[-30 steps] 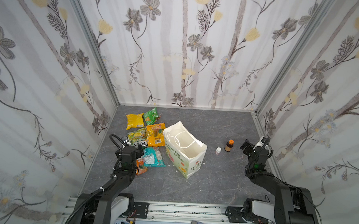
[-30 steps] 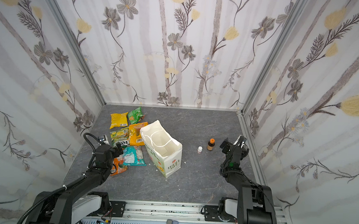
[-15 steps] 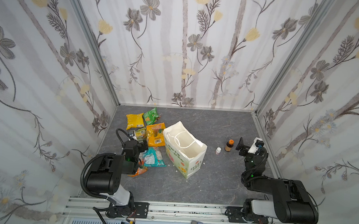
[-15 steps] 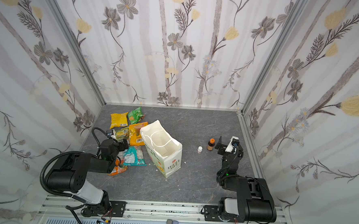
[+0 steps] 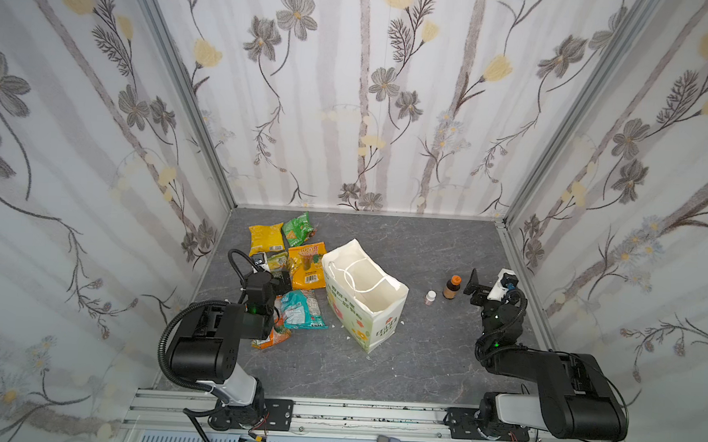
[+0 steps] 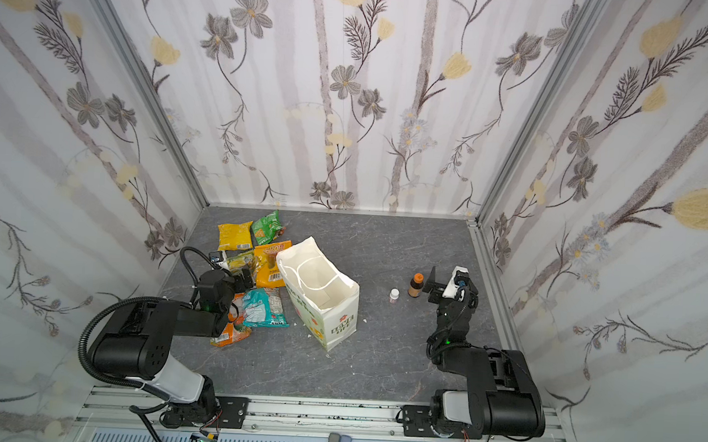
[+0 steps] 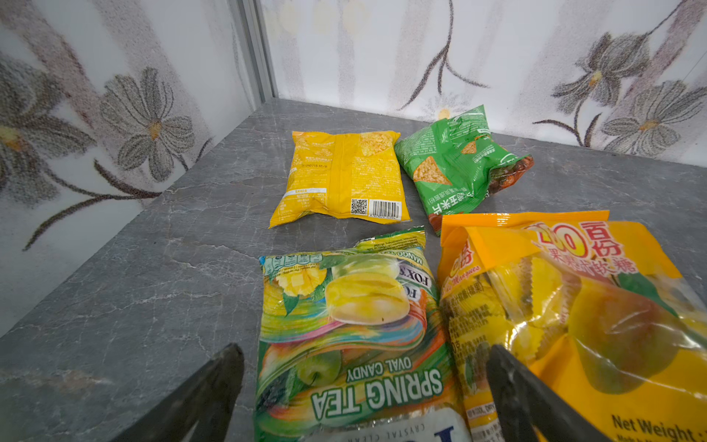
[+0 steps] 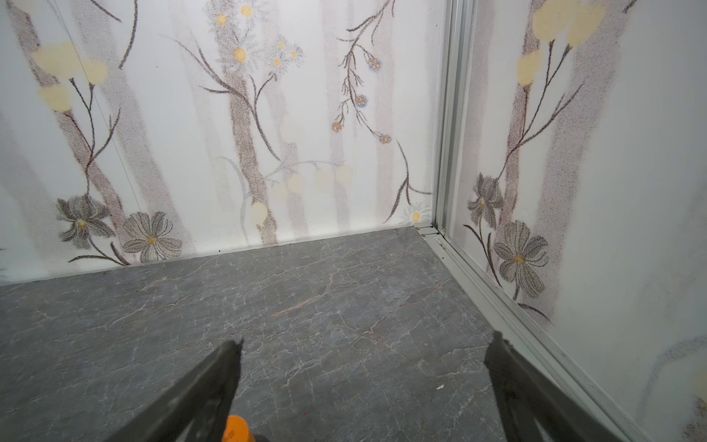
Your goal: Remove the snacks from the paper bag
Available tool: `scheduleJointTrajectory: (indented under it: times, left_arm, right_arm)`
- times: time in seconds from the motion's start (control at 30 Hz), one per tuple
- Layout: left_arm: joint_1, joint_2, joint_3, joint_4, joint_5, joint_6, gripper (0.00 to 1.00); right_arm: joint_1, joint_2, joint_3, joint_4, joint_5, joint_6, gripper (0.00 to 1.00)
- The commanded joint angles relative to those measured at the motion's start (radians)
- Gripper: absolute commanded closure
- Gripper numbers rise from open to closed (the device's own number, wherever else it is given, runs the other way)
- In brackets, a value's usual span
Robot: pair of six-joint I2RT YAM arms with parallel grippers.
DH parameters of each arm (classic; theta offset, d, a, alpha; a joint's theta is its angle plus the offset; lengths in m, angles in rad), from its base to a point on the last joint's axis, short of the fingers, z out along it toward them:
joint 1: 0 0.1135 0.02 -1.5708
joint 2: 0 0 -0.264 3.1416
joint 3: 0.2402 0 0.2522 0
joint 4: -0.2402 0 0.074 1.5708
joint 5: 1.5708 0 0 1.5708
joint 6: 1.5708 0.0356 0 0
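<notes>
Jaws on your left gripper (image 7: 363,352) stand wide with nothing between them, low over the FOXS packet (image 7: 352,306) and the orange packet (image 7: 593,306) touching it. Past those, toward the back wall, the yellow packet (image 7: 340,176) and green packet (image 7: 455,164) lie side by side. The teal packet (image 5: 300,308) and an orange-white packet (image 5: 272,339), partly under the arm, lie toward the front. Your right gripper (image 8: 365,340) is just as wide and empty, well above the table just beside a brown bottle (image 5: 451,288); a white bottle (image 5: 430,297) stands near that. Between the arms the bag (image 5: 380,321) stands upright, mouth open; inside you see white paper and cord handles. All six packets lie left of it on the grey marbled table (image 5: 420,358). Floral walls (image 5: 350,105) close three sides.
</notes>
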Motion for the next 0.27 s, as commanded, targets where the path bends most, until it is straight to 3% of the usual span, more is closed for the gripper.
scheduleJointTrajectory:
  times: [0.0,0.23]
  left_arm:
    - [0.000,0.001,0.006,0.005,-0.013,0.003,0.00]
    - [0.001,0.000,0.007,0.007,-0.013,0.005,0.00]
  right_arm:
    - [0.005,0.007,0.015,0.026,-0.008,-0.023,0.00]
    - [0.007,0.002,0.006,0.039,-0.009,-0.023,0.00]
